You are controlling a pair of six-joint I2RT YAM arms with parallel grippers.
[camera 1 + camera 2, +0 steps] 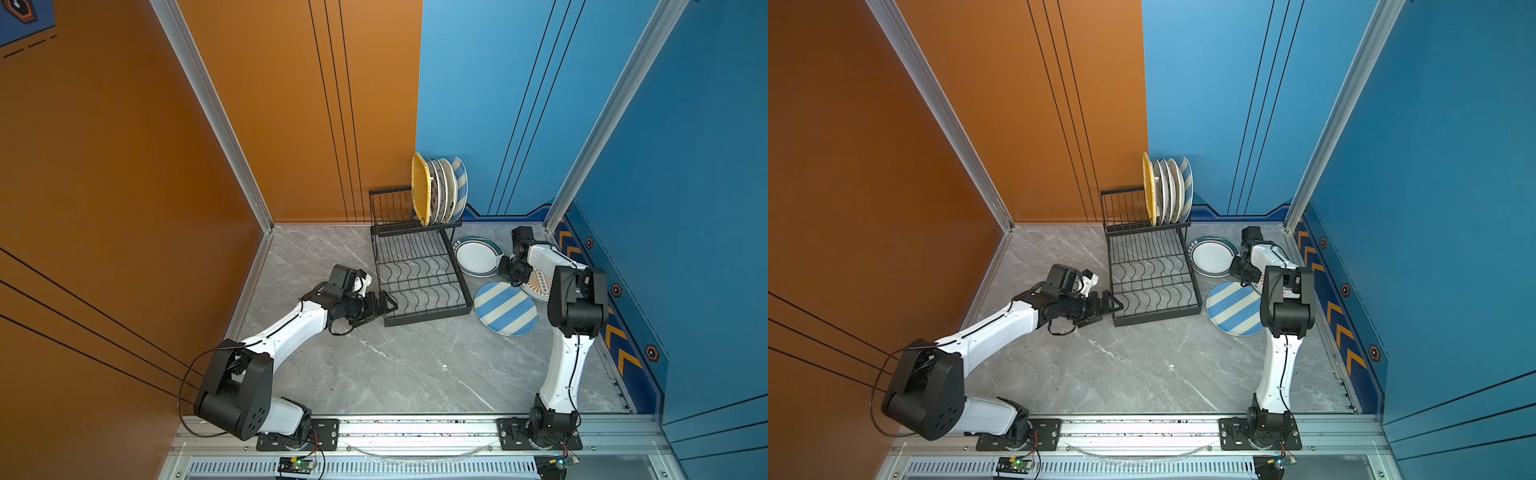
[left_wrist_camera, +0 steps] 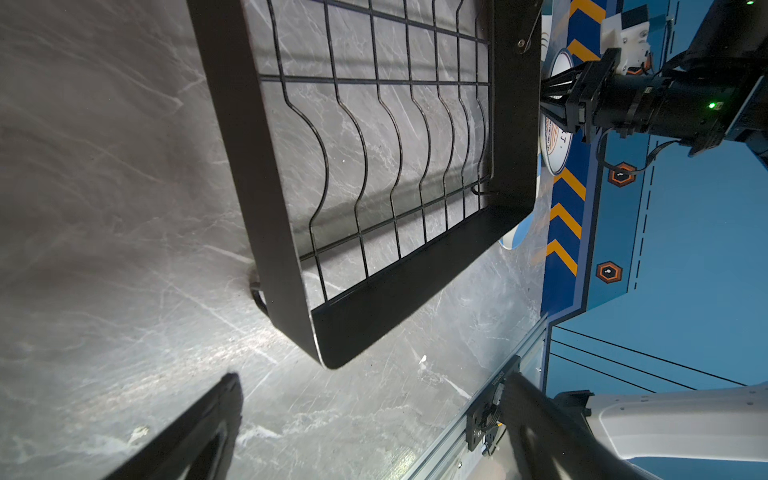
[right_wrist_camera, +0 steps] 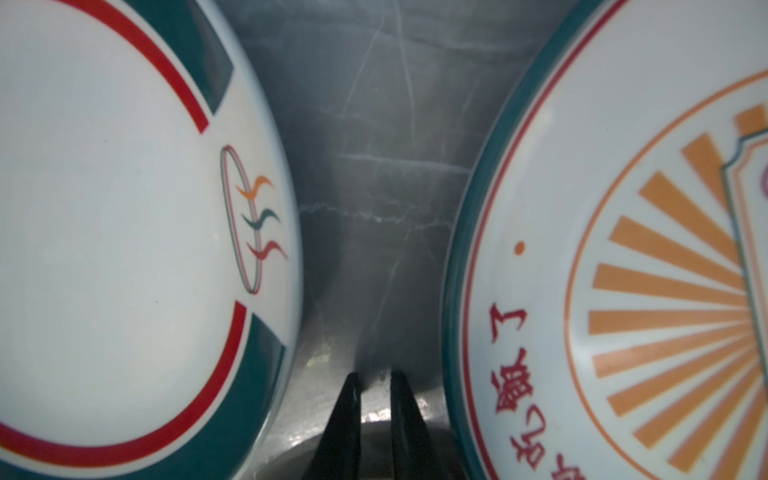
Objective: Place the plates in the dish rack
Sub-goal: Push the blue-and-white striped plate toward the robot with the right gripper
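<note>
The black wire dish rack (image 1: 428, 318) stands at the back; its raised tier holds a yellow woven plate (image 1: 420, 187), white plates and a blue-striped plate (image 1: 460, 183) on edge. Three plates lie flat to the right of the rack: a teal-rimmed one (image 1: 476, 255), a blue-cream striped one (image 1: 505, 308) and an orange sunburst one (image 1: 539, 286). My left gripper (image 1: 388, 302) stands open just off the front left corner of the rack (image 2: 257, 166), holding nothing. My right gripper (image 3: 376, 376) points down, shut and empty, over the bare strip between the teal-rimmed plate (image 3: 104, 208) and the sunburst plate (image 3: 623, 291).
The grey marble table (image 1: 395, 365) is walled by orange panels on the left and blue panels behind and on the right. An aluminium rail (image 1: 415, 428) with both arm bases runs along the front. The rack's low wavy grid (image 1: 419, 282) holds nothing.
</note>
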